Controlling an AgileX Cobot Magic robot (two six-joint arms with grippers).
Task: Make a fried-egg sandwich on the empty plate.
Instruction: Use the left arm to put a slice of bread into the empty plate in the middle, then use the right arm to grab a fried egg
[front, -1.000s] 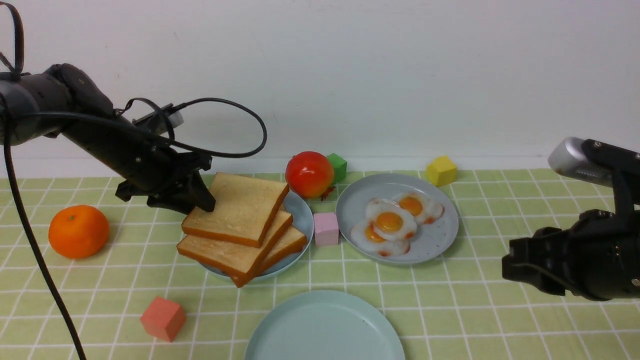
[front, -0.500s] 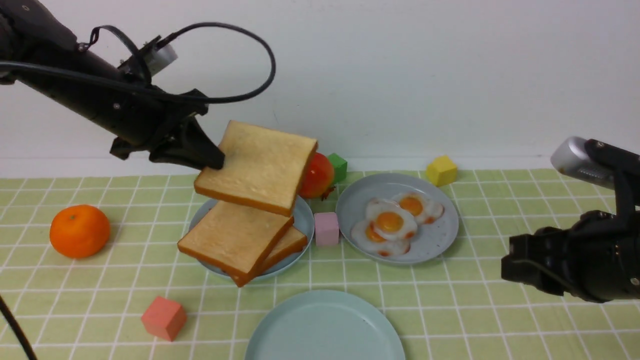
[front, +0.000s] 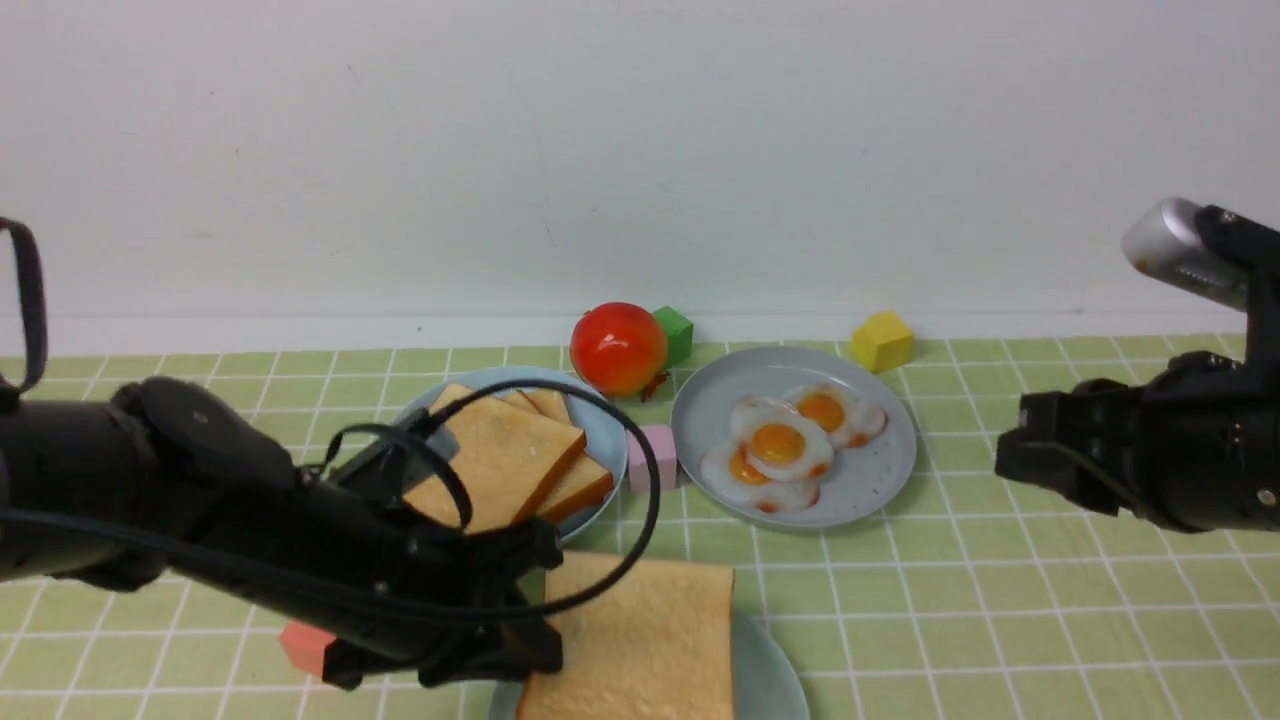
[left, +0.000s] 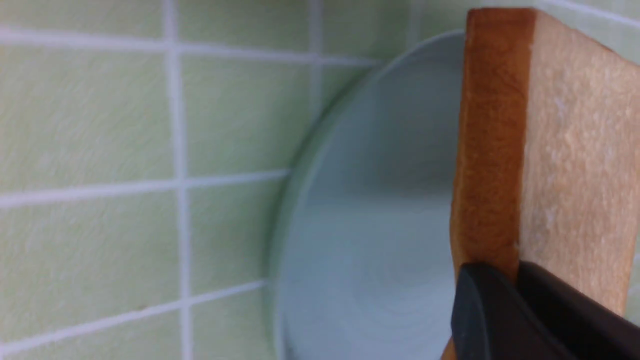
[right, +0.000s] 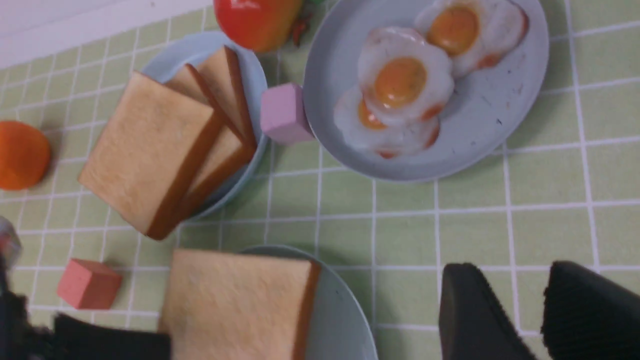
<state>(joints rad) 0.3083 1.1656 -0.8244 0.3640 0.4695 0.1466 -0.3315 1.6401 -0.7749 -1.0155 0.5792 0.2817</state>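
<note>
Front view: left gripper (front: 545, 655) clamping toast slice (front: 640, 635) above aqua plate (front: 775, 670), near centre; best centring, then lowering flat. Left wrist view: crust sitting between fingertips. Right wrist view: right gripper (right: 520, 305) hovering, jaws apart; egg plate (right: 480, 145) lying at top, just right of centre.

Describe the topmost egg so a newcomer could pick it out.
Right of the red fruit is a round grey plate with three fried eggs. The topmost egg lies in the middle of the cluster. Unlike its two neighbours, it overlaps others and shows its whole yolk and white uncovered.
</note>
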